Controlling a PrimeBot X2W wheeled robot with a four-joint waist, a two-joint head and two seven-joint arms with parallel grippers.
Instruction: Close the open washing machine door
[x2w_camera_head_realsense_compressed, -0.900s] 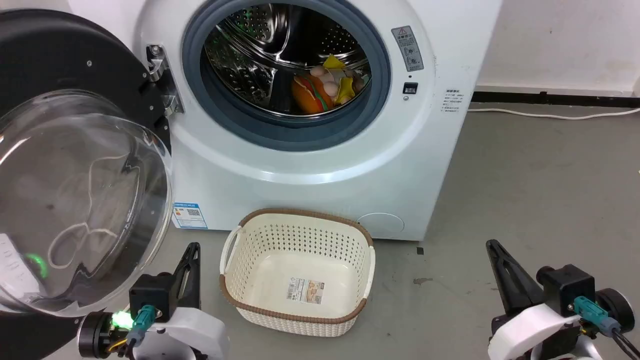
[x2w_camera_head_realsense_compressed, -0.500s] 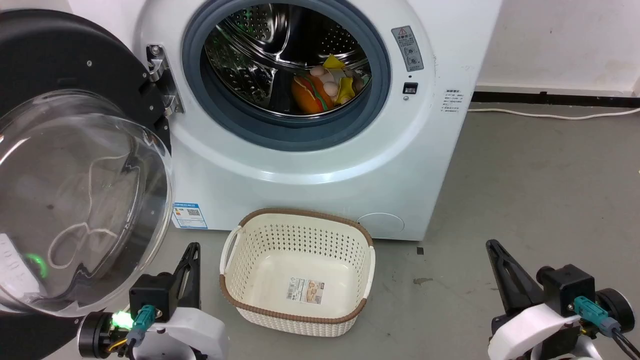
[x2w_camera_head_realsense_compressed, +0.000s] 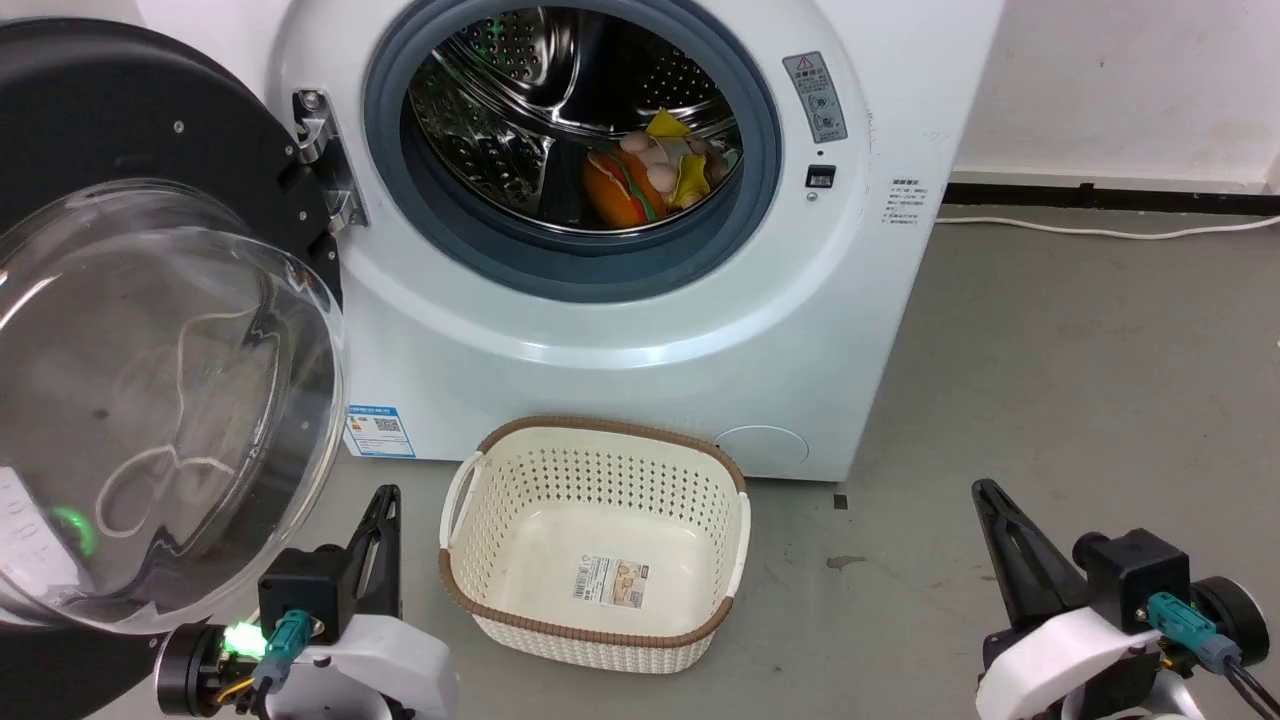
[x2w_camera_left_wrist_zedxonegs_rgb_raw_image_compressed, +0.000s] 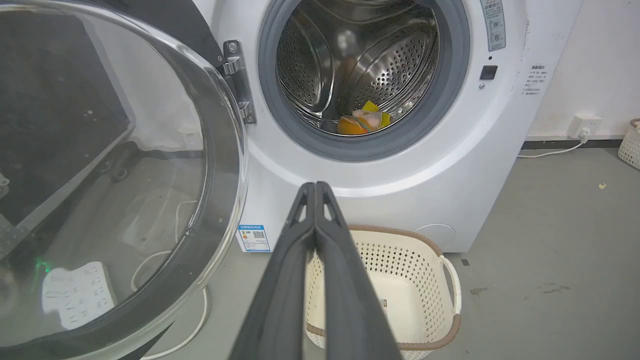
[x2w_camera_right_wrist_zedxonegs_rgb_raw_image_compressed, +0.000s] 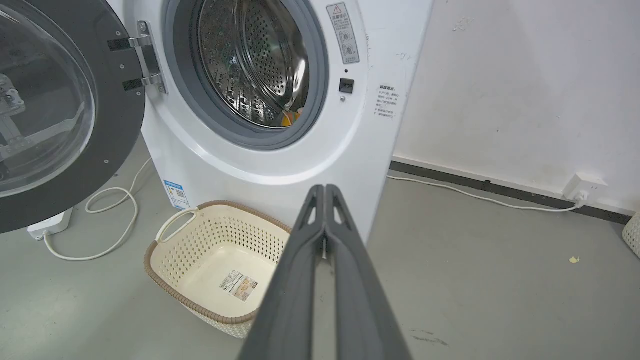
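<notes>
1. The left hand (x2w_camera_head_realsense_compressed: 385, 497) is closed. Its two dark fingers (x2w_camera_left_wrist_zedxonegs_rgb_raw_image_compressed: 289, 280) lie pressed together up to the tips and grip nothing.
2. The right hand (x2w_camera_head_realsense_compressed: 985, 490) is closed in the same way. Its fingers (x2w_camera_right_wrist_zedxonegs_rgb_raw_image_compressed: 295, 280) meet along their length with nothing between them.
3. The washing machine door (x2w_camera_head_realsense_compressed: 160, 380) stands swung wide open, to the left of and above the left hand. Its clear glass bowl bulges toward the robot. In the left wrist view a gap separates the door rim from the fingers.
4. A metal hinge (x2w_camera_head_realsense_compressed: 322, 150) joins the door to the washing machine (x2w_camera_head_realsense_compressed: 620, 330). The hinge lies ahead of the left hand and well above its fingertips.
5. The steel drum (x2w_camera_head_realsense_compressed: 520, 110) is exposed, ahead of and between the two hands. Coloured soft items (x2w_camera_head_realsense_compressed: 645, 180) lie low in it.
6. A cream perforated basket (x2w_camera_head_realsense_compressed: 600, 428) stands on the floor (x2w_camera_head_realsense_compressed: 1050, 400), just right of the left hand and well left of the right hand. A label lies on its bottom.
7. A blue sticker (x2w_camera_head_realsense_compressed: 379, 431) sits low on the machine front, ahead of the left fingertips.
8. The right hand is well apart from the door. The machine lies ahead of it and to its left.
</notes>
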